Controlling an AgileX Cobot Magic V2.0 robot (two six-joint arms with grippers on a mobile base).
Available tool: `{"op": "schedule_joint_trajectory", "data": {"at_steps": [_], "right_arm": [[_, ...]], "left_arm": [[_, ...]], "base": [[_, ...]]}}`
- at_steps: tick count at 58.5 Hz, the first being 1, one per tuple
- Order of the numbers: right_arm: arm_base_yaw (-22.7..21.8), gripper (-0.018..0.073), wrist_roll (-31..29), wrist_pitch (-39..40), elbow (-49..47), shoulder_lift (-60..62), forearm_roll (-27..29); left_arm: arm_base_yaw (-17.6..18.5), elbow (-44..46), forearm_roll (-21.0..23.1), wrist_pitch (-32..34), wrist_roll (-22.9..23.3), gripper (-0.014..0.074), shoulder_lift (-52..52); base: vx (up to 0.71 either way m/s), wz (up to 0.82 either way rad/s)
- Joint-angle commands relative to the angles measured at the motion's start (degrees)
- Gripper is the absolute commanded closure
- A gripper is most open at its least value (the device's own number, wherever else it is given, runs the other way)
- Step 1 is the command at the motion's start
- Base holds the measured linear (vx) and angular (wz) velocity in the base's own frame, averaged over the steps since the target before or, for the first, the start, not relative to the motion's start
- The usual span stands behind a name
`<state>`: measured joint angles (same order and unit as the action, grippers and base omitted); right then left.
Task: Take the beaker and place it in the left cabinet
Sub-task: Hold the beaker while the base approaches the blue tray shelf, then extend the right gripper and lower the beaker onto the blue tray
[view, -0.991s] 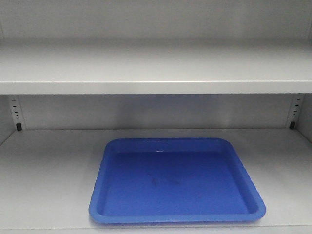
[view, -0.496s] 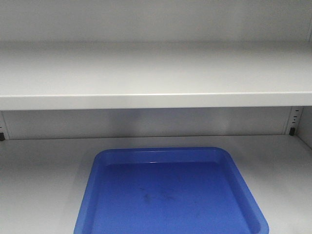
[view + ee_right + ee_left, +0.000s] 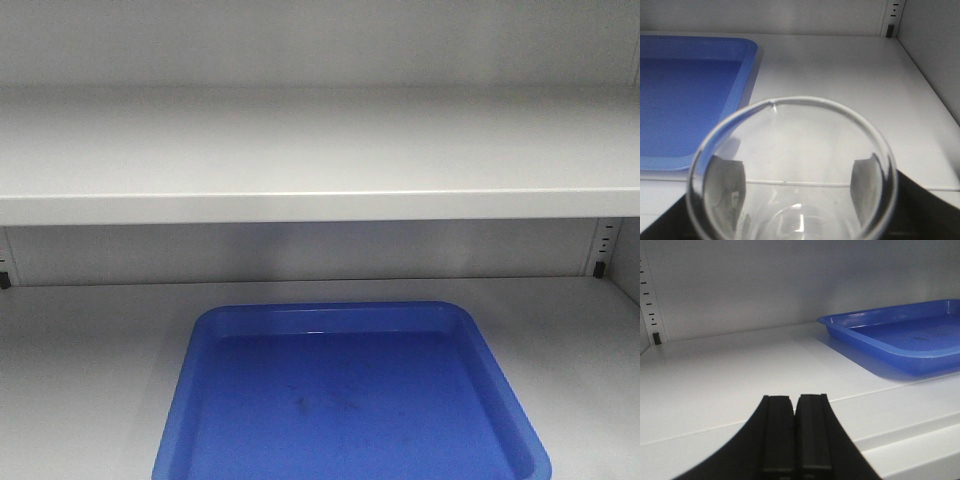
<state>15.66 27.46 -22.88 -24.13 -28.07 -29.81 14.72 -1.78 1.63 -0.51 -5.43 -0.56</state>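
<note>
Nearest the right wrist camera, the small clear glass beaker with its flared rim and pour lip [image 3: 792, 170] fills the lower frame, upright, held in the right end effector [image 3: 792, 200], whose dark pads [image 3: 725, 187] show through the glass on either side of the wall. It hangs just over the front edge of the lower shelf, not yet set down. The glass looks thin and light, rigid but breakable, and smooth enough to slip (a firm pinch risks cracking it, a loose one lets it slide). The sensible hold is across the straight cylinder wall below the flare, as it appears to be now, so the rim can act as a stop.

The left end effector [image 3: 795, 437] is clenched with nothing between its black fingers, hovering low at the shelf's front lip.

Further in, a blue rectangular plastic tray [image 3: 350, 400] lies flat on the lower shelf of the pale grey metal left cabinet [image 3: 320, 150]; bare shelf lies to the tray's right. At the back corners stand slotted rails [image 3: 603, 245].
</note>
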Motion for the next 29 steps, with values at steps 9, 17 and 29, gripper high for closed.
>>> {"op": "schedule_joint_trajectory", "data": {"at_steps": [9, 17, 29], "right_arm": [[-0.11, 0.0564, 0.31, 17.32, -1.74, -2.59, 0.1], [-0.11, 0.0564, 0.25, 31.82, -1.74, -9.82, -1.3], [-0.11, 0.0564, -0.28, 47.54, -5.59, -28.75, -1.3]], "left_arm": [[0.22, -0.94, 0.47, 4.81, 0.19, 0.0595, -1.04], [0.22, -0.94, 0.47, 4.81, 0.19, 0.0595, -1.04], [0.22, -0.94, 0.47, 4.81, 0.19, 0.0595, -1.04]], "base": [[0.0, 0.0], [0.0, 0.0], [0.0, 0.0]]}}
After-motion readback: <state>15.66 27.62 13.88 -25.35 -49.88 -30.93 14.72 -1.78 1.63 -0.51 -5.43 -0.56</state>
